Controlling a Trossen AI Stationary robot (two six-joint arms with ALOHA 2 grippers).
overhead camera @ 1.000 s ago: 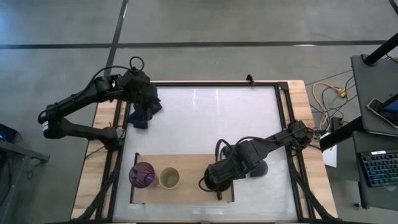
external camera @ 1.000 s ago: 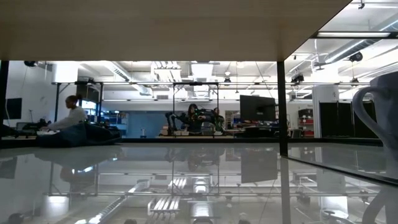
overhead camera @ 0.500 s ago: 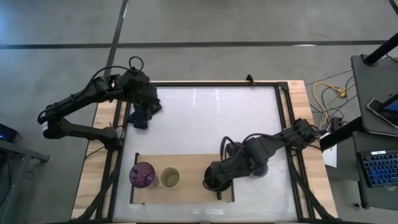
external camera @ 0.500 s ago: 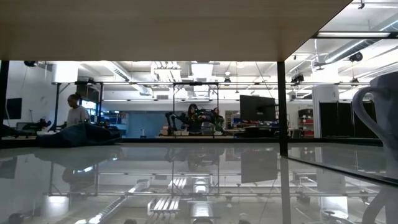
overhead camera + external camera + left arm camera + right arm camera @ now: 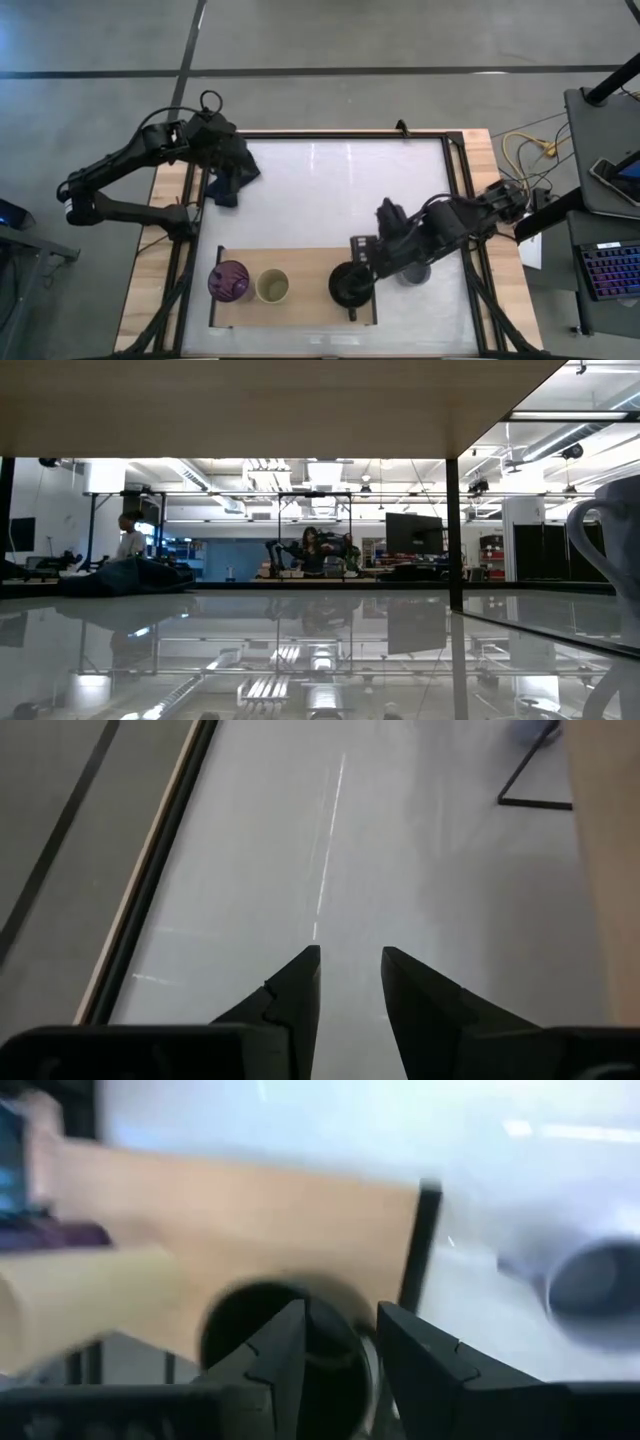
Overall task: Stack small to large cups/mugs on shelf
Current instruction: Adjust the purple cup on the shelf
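The light-wood shelf (image 5: 310, 262) carries the purple tumbler (image 5: 229, 281), the beige cup (image 5: 272, 287) and the black mug (image 5: 350, 285), all upright in a row. The lavender-grey mug (image 5: 413, 272) stands on the white table just right of the shelf and also shows in the low view (image 5: 612, 550). My right gripper (image 5: 362, 255) hangs open just beyond the black mug's far-right rim; in its wrist view the fingers (image 5: 345, 1345) straddle that rim (image 5: 345, 1380). My left gripper (image 5: 350, 960) waits open over the table's far left corner, beside the dark blue cloth (image 5: 232, 178). My right gripper stands over the black mug's far-right rim (image 5: 345, 1380), slanting down from the table's right. The picture is blurred there, so I cannot tell whether a finger touches the mug. The mug stands upright on the shelf.
Free board lies between the beige cup and the black mug. The shelf's dark frame (image 5: 377, 300) and leg (image 5: 452, 530) stand between the black mug and the lavender-grey mug. A black table frame (image 5: 452, 190) runs along the right side. People sit in the room behind.
My right gripper has risen and shifted slightly toward the table's far side. The black mug, covered by the gripper before, now shows mostly on the shelf's right end. The left arm shifted slightly.
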